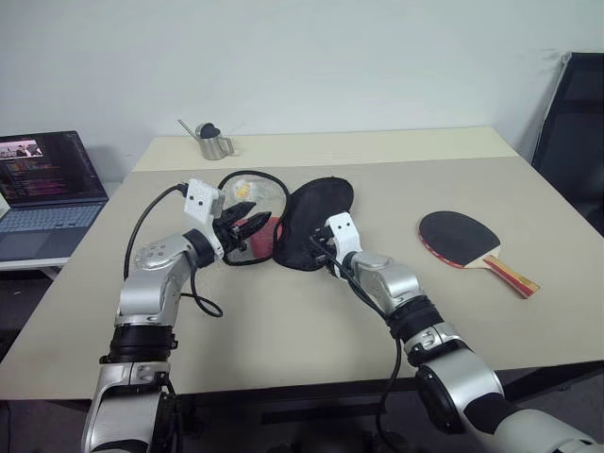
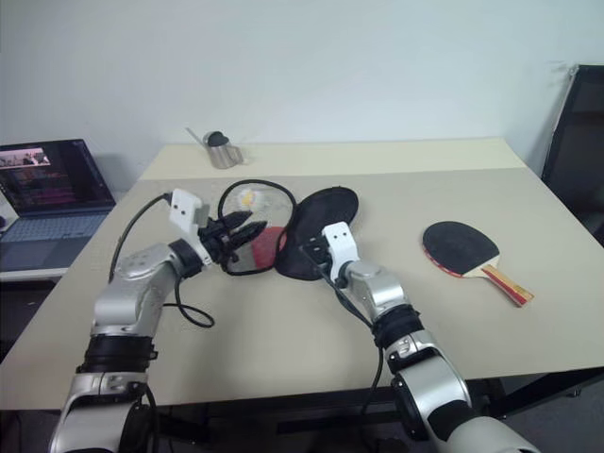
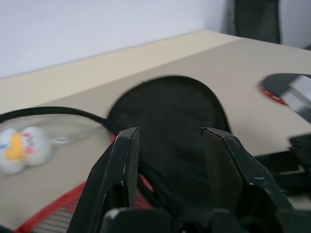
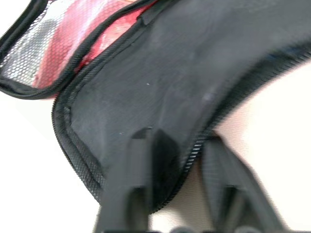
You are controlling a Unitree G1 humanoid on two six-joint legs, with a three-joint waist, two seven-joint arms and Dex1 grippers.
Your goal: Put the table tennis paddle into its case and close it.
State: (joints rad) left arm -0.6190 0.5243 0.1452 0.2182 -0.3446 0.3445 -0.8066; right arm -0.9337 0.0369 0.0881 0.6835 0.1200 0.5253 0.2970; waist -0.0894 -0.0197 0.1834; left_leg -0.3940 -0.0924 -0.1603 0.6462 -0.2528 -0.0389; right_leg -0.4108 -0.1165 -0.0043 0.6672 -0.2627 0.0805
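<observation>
1. Right gripper (image 4: 167,194) sits at the near edge of the case (image 1: 311,222); its fingers straddle the zip rim of the black flap, one on the fabric, one past the edge, not visibly pinched shut yet.
2. Left gripper (image 1: 247,226) reaches in from the case's other side, fingers (image 3: 119,160) apart and nothing between them, hovering over the red half.
3. Paddle (image 1: 467,243) lies flat on the table (image 1: 453,311), well apart from the right gripper on its outer side, untouched, so the case is being opened first, I judge.
4. Risk: thin limp flap may slip out of the pinch, or the whole case drags on the smooth tabletop since nothing pins it down.
5. Risk: left fingers could snag the mesh pocket or the black rim looped around it.
6. Materials: soft black fabric, toothed zip rim, red panel with mesh; paddle has a round black rubber face and striped wooden handle.
</observation>
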